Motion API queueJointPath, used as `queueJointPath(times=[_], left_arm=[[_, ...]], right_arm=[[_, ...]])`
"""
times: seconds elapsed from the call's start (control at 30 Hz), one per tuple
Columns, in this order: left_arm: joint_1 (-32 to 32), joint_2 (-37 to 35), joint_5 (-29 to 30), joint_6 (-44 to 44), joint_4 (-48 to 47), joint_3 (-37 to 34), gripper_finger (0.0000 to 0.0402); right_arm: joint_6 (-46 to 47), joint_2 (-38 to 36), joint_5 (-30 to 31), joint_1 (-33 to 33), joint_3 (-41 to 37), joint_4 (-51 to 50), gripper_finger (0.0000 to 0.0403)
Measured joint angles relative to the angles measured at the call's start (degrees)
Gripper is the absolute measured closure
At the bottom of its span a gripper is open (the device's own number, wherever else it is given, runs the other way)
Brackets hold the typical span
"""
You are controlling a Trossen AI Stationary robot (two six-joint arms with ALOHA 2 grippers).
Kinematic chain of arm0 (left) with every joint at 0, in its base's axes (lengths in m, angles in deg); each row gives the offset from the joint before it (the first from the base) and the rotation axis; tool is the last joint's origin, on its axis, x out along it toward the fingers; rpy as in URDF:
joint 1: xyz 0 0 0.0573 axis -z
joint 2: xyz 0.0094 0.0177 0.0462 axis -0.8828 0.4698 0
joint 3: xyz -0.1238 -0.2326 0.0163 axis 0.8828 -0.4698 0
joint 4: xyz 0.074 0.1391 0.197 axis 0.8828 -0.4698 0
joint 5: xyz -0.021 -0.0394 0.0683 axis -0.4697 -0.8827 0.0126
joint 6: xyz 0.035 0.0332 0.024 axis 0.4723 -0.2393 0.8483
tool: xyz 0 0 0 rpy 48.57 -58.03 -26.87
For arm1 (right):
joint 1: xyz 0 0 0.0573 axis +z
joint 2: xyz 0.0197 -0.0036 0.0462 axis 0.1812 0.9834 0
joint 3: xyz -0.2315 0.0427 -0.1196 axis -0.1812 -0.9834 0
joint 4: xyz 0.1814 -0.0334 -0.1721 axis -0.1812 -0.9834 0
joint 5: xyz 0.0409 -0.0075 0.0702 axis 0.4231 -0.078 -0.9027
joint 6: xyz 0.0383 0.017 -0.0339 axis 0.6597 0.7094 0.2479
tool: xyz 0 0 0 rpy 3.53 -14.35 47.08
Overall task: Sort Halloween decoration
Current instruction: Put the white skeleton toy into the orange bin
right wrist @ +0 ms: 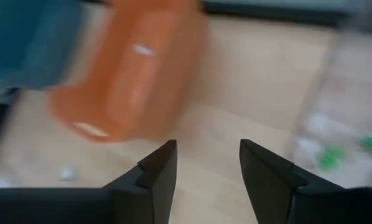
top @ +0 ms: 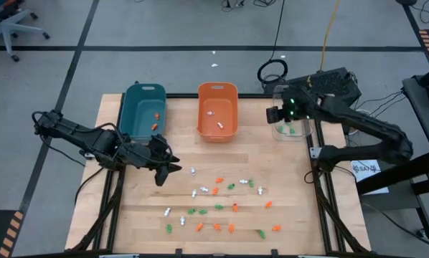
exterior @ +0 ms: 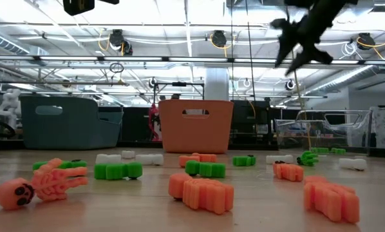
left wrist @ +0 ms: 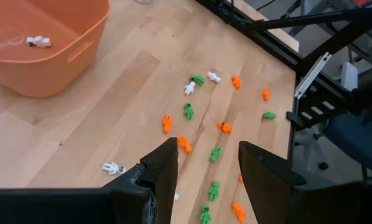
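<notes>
Orange, white and green Halloween decorations (top: 222,198) lay scattered across the table's (top: 135,215) near half — none gripped. The left gripper (top: 163,170) hovered near the left edge, fingers apart and empty. Along the far edge stood a teal bin (top: 143,115), an orange bin (top: 218,97) and a clear bin (top: 290,129) — the right gripper (top: 274,115) beside it, fingers apart, empty.

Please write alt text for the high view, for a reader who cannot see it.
Small orange, white and green Halloween decorations lie scattered on a wooden table, behind them a teal bin, an orange bin and a clear bin. The left gripper hovers open near the trinkets; the right gripper is open above the clear bin.
</notes>
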Motion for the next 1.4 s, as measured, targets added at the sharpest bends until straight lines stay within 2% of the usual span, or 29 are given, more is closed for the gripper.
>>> queueJointPath(times=[0.2,0.4,0.6,0.73,0.8,0.97,1.2,1.4], left_arm=[[0.00,0.56,0.60,0.36,-2.66,0.02,0.0233],[0.00,3.44,1.68,5.87,-2.66,0.01,0.0233],[-0.77,8.00,0.80,17.91,-0.52,0.01,0.0233],[-1.86,10.82,-0.92,27.69,0.29,0.02,0.0233],[-2.07,11.85,-0.90,29.92,0.62,-0.01,0.0233],[-4.66,13.10,-1.44,22.11,1.31,0.24,0.0233],[-10.52,15.52,-7.95,12.43,1.33,0.30,0.0233],[-11.30,19.62,-14.47,-3.14,0.83,0.34,0.0233]], right_arm=[[6.58,-2.01,4.69,15.37,0.02,3.92,0.0244],[8.02,1.11,6.47,27.58,0.02,12.28,0.0245],[8.61,5.74,9.08,34.42,0.02,22.32,0.0245],[7.39,7.50,8.65,36.46,0.00,22.05,0.0245],[5.98,7.60,7.56,36.67,-0.02,20.83,0.0245],[1.66,6.40,7.66,35.67,-0.04,18.43,0.0245],[-7.20,4.41,7.67,32.75,-0.04,17.43,0.0245],[-16.21,4.24,7.62,30.31,-0.04,16.55,0.0245]])
